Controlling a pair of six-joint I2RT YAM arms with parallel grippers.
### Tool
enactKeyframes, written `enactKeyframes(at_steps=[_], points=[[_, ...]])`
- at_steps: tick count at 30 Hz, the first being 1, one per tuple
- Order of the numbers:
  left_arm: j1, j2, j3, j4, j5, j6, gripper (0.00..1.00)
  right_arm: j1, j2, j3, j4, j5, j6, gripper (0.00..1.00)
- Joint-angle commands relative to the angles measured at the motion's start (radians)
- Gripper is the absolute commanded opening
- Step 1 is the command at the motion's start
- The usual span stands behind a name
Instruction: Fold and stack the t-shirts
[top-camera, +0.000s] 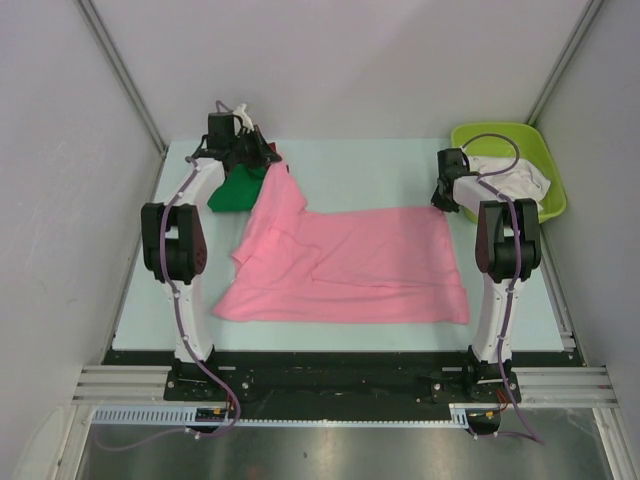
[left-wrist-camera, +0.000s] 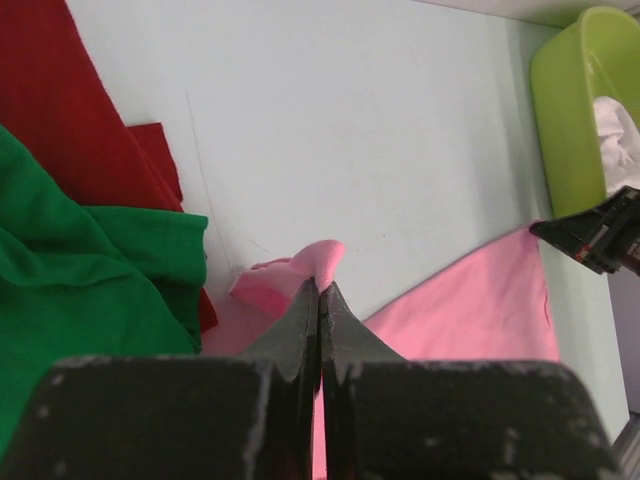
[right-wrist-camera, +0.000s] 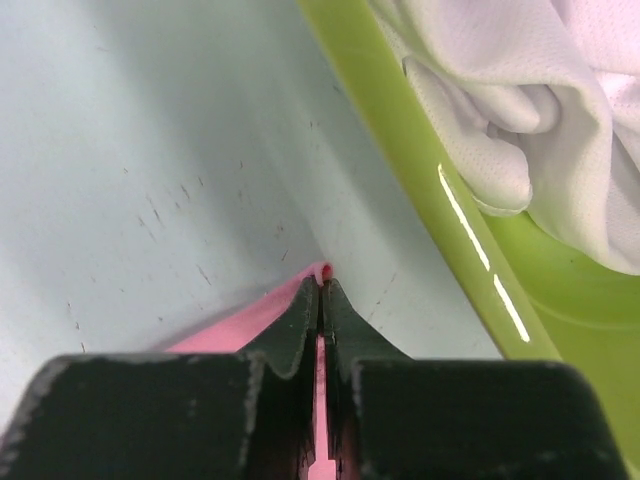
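The green shirt (top-camera: 236, 192) and the red shirt (left-wrist-camera: 70, 110) are lying on the table (top-camera: 380, 170), just left of the far left corner of the pink shirt (top-camera: 360, 265). The left claw (left-wrist-camera: 320, 288) is pinching that corner. The rest of the pink shirt is lying spread on the table. The right claw (right-wrist-camera: 322, 285) is pinching its far right corner. Just right of the pink shirt, the tub (top-camera: 540, 150) is holding white shirts (top-camera: 515, 180).

Pale mint table (top-camera: 380, 165) between plain grey walls (top-camera: 60, 200)
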Motion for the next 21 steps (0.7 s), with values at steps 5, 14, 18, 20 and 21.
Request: enactKeyframes(at_steps=[5, 14, 18, 20, 21], points=[[0.005, -0.171, -0.096, 0.090, 0.081, 0.024, 0.00, 0.031, -0.158, -0.044, 0.019, 0.027, 0.012, 0.00], [0.007, -0.470, -0.417, 0.234, 0.206, -0.023, 0.00, 0.050, -0.306, -0.109, -0.062, 0.024, -0.002, 0.00], [0.005, -0.651, -0.559, 0.248, 0.213, -0.015, 0.00, 0.056, -0.366, -0.169, -0.085, 0.022, 0.003, 0.00], [0.005, -0.767, -0.633, 0.217, 0.205, -0.011, 0.00, 0.057, -0.418, -0.218, -0.090, 0.027, 0.004, 0.00], [0.005, -0.806, -0.658, 0.211, 0.203, -0.009, 0.00, 0.057, -0.432, -0.228, -0.096, 0.030, 0.006, 0.00]])
